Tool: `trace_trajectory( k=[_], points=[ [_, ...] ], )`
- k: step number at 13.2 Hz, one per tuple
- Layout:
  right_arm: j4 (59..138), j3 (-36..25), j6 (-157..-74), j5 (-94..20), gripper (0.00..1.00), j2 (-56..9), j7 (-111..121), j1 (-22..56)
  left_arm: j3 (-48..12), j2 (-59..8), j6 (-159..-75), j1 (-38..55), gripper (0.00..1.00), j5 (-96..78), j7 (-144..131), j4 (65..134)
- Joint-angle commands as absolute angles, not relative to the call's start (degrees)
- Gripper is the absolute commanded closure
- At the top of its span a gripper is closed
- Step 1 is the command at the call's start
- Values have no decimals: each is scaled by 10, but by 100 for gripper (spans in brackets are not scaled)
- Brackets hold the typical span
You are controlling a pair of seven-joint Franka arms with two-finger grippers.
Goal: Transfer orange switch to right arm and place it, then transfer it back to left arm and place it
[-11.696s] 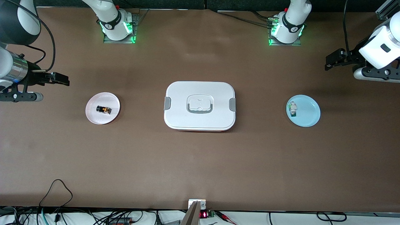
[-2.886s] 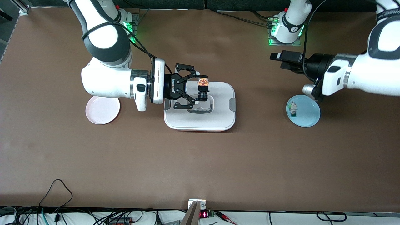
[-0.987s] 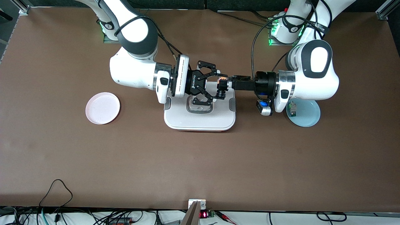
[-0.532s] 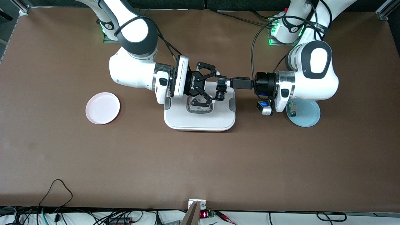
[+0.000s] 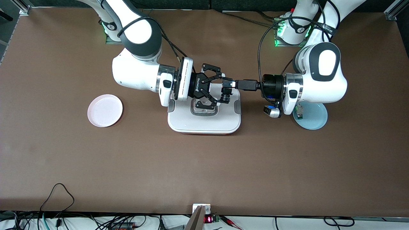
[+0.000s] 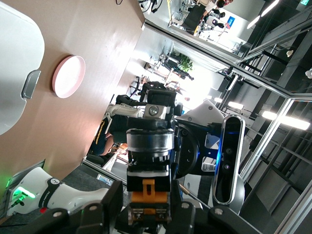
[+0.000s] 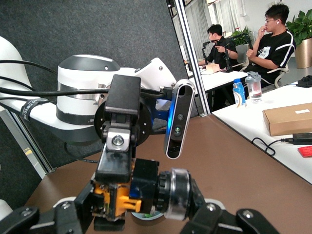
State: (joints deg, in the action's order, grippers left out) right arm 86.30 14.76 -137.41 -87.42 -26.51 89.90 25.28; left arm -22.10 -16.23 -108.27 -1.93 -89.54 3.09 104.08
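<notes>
1. Right gripper hangs over the box, and we see its fingers pinching the orange switch across the black body, up in the air above the lid.
2. Left gripper meets it head-on over the same box, fingers pressed onto the switch's orange end, so both are clamped on it at once.
3. Everything sits on a plain brown table, with loose cables along the edge nearest the front camera.
4. Room-wise, the right wrist view shows an office with two people seated at a desk and a drink bottle on it.
5. Our count:
   - two arms and two grippers
   - one box
   - one orange switch
   - two round plates: a pink plate toward the right arm's end and a blue plate toward the left arm's end
   - one small white-and-green component on the blue plate, half hidden under the left arm
</notes>
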Motion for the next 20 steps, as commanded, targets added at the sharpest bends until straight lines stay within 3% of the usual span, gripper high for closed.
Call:
trace_trajectory(
  k=[1,2,3,4,5,16,20],
  points=[
    [856,149,-1390,-887,73,-267,921,256,-223,-156,-1078,-27,100,-906,40,1055],
    [856,149,-1390,-889,60,-267,918,257,-223,-156,-1078,-27,100,-906,40,1055],
    [857,149,-1390,-889,55,-266,920,259,-223,-156,-1077,-27,100,-906,40,1055],
    [857,149,-1388,-889,34,-266,913,259,-223,-156,-1078,-27,100,-906,39,1055],
    [858,149,-1386,-889,1,-265,912,259,-223,-156,-1078,-27,100,-906,39,1055],
    [859,149,-1386,-889,0,-262,911,260,-221,-156,-1078,-28,100,-898,43,1056],
    [862,149,-1384,-888,0,-253,908,255,-221,-164,-1048,-54,100,-798,62,1054]
  ],
)
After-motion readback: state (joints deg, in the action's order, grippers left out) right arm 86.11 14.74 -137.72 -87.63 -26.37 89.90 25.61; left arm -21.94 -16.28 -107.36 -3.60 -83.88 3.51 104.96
